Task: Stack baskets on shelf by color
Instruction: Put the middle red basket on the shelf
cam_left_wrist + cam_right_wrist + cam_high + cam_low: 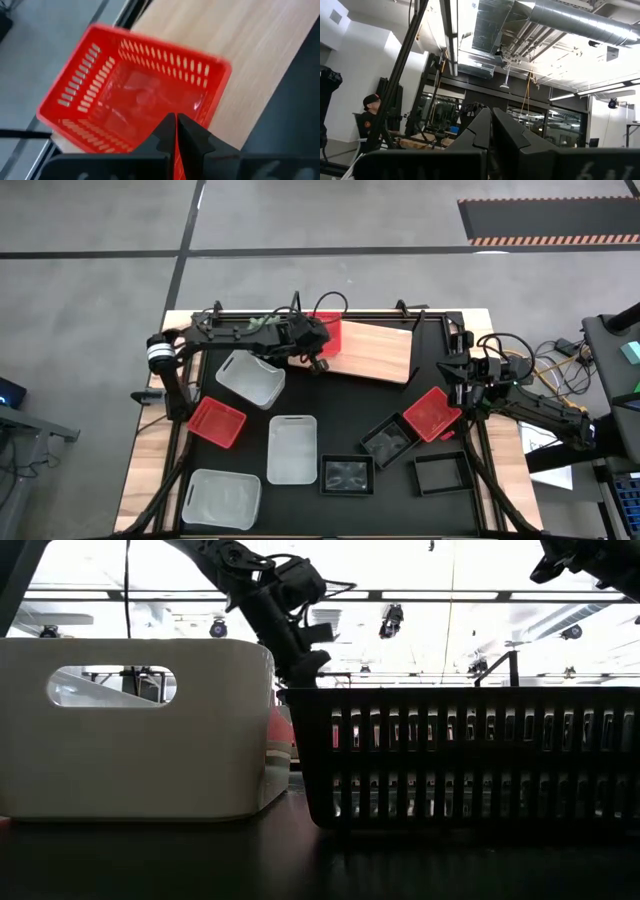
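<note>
A red basket (330, 332) sits at the left end of the light wooden shelf (375, 352), part of it past the shelf's edge (140, 95). My left gripper (176, 119) reaches it from the table's left and is shut on it. Two more red baskets (216, 422) (432, 412), three white ones (250, 378) (292, 448) (222, 498) and three black ones (388, 442) (346, 475) (442, 473) rest on their bottoms on the black mat. My right gripper (491, 117) waits shut at the table's right edge (465, 372), pointing up. My left gripper pinches the red basket's wall at the corner nearest to it (178, 159) between its two fingers; a thin strip of red shows between them. The fingers slant down from the table's left side. Whether the basket's bottom rests on the shelf or is lifted, I cannot tell.
A white basket (140, 730) and a black basket (470, 755) stand close to the table's near edge. The shelf's right half (390, 355) is bare wood. Black frame bars (180, 450) run along the mat's sides. Cables and equipment (560, 360) lie beyond the right edge.
</note>
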You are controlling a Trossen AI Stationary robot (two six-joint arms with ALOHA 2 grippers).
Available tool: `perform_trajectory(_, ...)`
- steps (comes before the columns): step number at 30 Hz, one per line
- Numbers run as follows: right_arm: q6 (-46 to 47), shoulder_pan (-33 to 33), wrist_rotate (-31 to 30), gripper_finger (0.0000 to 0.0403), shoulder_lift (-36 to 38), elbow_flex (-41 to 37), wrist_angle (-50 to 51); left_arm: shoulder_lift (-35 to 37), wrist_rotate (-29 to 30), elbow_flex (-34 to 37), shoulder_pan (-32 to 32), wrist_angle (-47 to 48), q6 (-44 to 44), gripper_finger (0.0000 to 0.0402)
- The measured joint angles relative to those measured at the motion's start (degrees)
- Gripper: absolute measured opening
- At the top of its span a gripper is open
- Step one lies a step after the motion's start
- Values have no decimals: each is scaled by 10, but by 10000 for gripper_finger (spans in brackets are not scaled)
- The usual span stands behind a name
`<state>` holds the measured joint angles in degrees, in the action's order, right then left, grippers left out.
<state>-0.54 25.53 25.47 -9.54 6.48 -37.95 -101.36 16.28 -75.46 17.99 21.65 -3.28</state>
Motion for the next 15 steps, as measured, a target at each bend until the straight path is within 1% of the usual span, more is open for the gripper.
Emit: perform_trajectory(15,1,0,0,11,0,0,0,2,4,0,-2,68,-3,0)
